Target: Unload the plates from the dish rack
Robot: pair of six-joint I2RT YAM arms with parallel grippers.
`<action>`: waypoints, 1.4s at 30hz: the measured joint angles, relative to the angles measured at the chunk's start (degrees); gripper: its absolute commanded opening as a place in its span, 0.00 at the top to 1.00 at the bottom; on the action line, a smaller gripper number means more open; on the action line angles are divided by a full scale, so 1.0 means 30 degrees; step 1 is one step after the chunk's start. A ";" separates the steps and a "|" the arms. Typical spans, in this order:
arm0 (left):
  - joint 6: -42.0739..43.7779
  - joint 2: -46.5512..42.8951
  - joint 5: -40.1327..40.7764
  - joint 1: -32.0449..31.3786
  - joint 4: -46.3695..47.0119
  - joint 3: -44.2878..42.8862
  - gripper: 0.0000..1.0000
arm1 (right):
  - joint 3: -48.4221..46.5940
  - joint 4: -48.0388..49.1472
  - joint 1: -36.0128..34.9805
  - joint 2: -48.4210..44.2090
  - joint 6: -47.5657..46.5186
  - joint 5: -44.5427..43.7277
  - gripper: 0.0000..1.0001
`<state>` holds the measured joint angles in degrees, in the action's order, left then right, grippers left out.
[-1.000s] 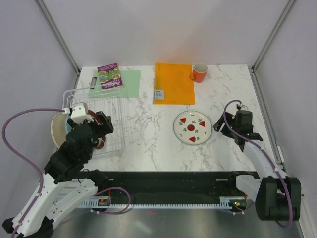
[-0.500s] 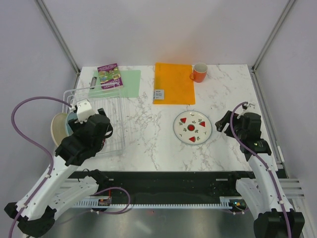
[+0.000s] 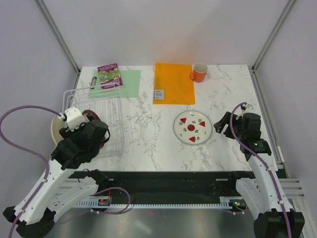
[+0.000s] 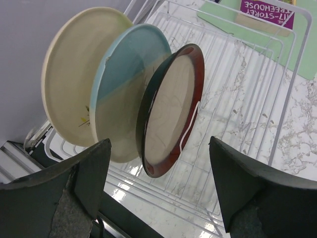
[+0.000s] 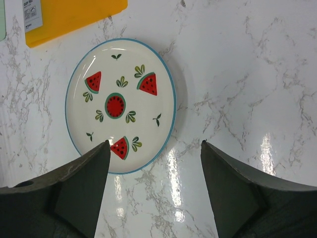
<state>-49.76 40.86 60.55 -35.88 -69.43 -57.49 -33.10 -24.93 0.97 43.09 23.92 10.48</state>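
Note:
Three plates stand upright in the white wire dish rack (image 4: 247, 84): a beige plate with a dark red-brown rim (image 4: 171, 106), a half blue half beige plate (image 4: 124, 94) and a cream plate with a dark sprig (image 4: 69, 79). My left gripper (image 4: 159, 141) is open and empty, hovering just short of the red-rimmed plate's lower edge. In the top view the left gripper (image 3: 78, 125) covers most of these plates at the rack's (image 3: 113, 106) left end. The white plate with red fruit (image 3: 192, 127) lies flat on the table. My right gripper (image 5: 154, 144) is open and empty, just right of that plate (image 5: 120, 105).
A green mat (image 3: 126, 82) with a purple booklet (image 3: 109, 75) lies behind the rack. An orange board (image 3: 173, 82) and an orange mug (image 3: 199, 72) are at the back. The table's left edge runs right beside the rack.
My left arm has shifted left and back toward the near edge, over the rack's plates. My right arm has risen beside the fruit plate and shifted slightly sideways.

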 measured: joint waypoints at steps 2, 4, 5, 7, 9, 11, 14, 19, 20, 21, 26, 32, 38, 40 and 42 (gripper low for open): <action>0.0022 -0.0277 -0.0022 0.0051 0.0124 0.0007 0.14 | 0.0000 0.0000 0.0000 0.0000 0.0000 0.0058 0.19; 0.0204 -0.0386 -0.0109 0.0066 0.0561 0.0044 0.14 | 0.0000 0.0000 0.0000 0.0000 0.0000 0.0102 0.19; 0.0350 -0.0444 -0.0226 0.0066 0.0882 0.0138 0.14 | 0.0000 0.0000 0.0000 -0.0007 0.0000 0.0138 0.19; 0.0758 -0.0481 -0.0517 0.0182 0.1625 0.0481 0.14 | 0.0000 0.0000 0.0000 -0.0007 -0.0007 0.0204 0.19; 0.1362 -0.0430 -0.1064 0.0452 0.2280 0.0758 0.14 | 0.0000 0.0000 0.0000 -0.0007 -0.0022 0.0372 0.19; 0.2040 -0.0262 -0.1836 0.1064 0.3133 0.0896 0.14 | 0.0000 0.0000 0.0000 -0.0007 -0.0051 0.0474 0.19; 0.3432 0.0408 -0.3687 0.3468 0.4728 0.1049 0.11 | 0.0000 0.0000 0.0000 -0.0007 -0.0066 0.0554 0.19; 0.5348 0.0794 -0.6572 0.7060 0.6914 0.1938 0.12 | 0.0000 0.0007 0.0000 0.0000 -0.0066 0.0576 0.19; 0.5719 0.0721 -0.7191 0.7606 0.7213 0.2135 0.11 | 0.0000 0.0007 0.0000 0.0000 -0.0066 0.0576 0.19; 0.5996 0.0714 -0.7628 0.7956 0.7380 0.2186 0.11 | 0.0000 0.0015 0.0000 0.0007 -0.0066 0.0576 0.19; 0.6870 0.1202 -0.9551 1.0003 0.8757 0.2470 0.11 | 0.0007 0.0015 0.0000 0.0291 -0.0087 0.0597 0.19; 0.7410 0.1588 -1.0856 1.1511 0.9515 0.3060 0.12 | 0.0007 0.0022 0.0000 0.0452 -0.0124 0.0648 0.19; 0.7621 0.2769 -1.1249 1.2553 0.9748 0.3060 0.41 | 0.0007 0.0022 0.0000 0.0590 -0.0138 0.0707 0.19; 0.7810 0.2841 -1.1081 1.2721 0.9653 0.3016 0.43 | 0.0007 0.0022 0.0000 0.0590 -0.0138 0.0729 0.19; 0.7912 0.3067 -1.0826 1.2779 0.9551 0.2841 0.43 | 0.0007 0.0022 0.0000 0.0590 -0.0138 0.0743 0.19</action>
<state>-26.02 50.06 28.08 2.46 -40.77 -48.97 -33.08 -24.86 0.97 44.86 23.51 12.71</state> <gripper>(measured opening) 0.582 0.812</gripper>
